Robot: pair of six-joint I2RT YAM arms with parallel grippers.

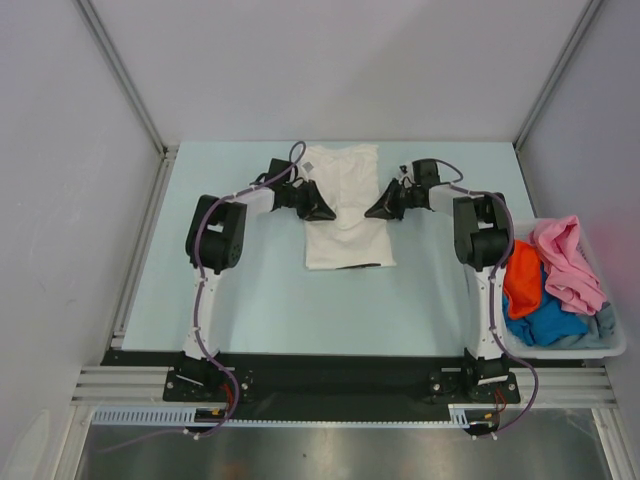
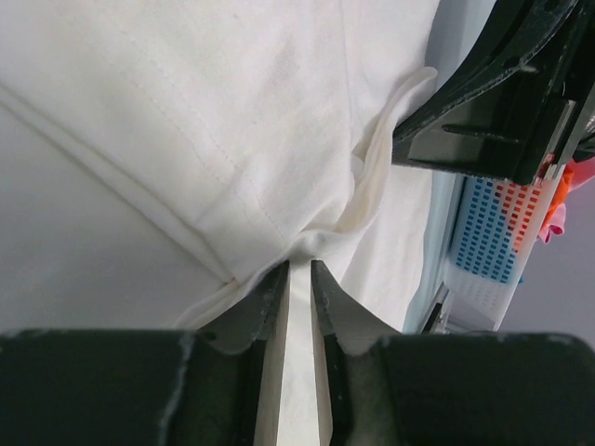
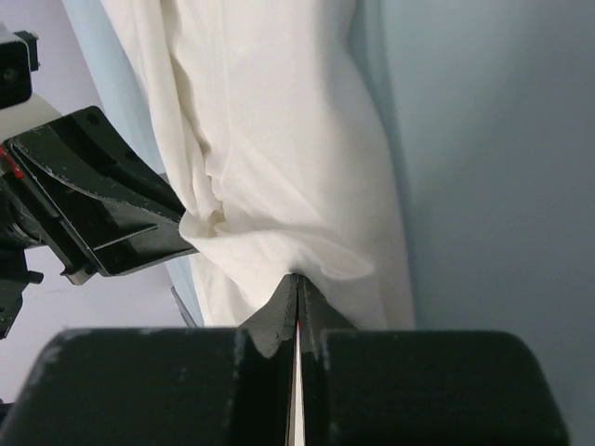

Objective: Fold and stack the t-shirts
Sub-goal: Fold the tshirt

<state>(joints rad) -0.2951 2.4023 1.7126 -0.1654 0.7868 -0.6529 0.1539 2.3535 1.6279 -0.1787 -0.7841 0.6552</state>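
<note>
- The left hand (image 2: 297,271) is nearly closed, its fingers (image 2: 271,307) pinching a fold of the white t-shirt (image 2: 186,111).
- The right hand (image 3: 297,281) is closed tight on a gathered edge of that shirt.
- Only the top view shows the hands at the shirt's opposite sides, mid-counter (image 1: 240,290).
- The pink t-shirt (image 1: 568,258), orange t-shirt (image 1: 522,278) and blue t-shirt (image 1: 550,322) are heaped in the bin (image 1: 616,325).

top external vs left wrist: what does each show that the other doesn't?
Top only: the whole white t-shirt, both arms entire, the coloured t-shirts heaped in the bin. Left wrist only: the left gripper shut on a bunched white fold, the bin's slotted wall. Both: white t-shirt, right gripper on it, bin.
</note>
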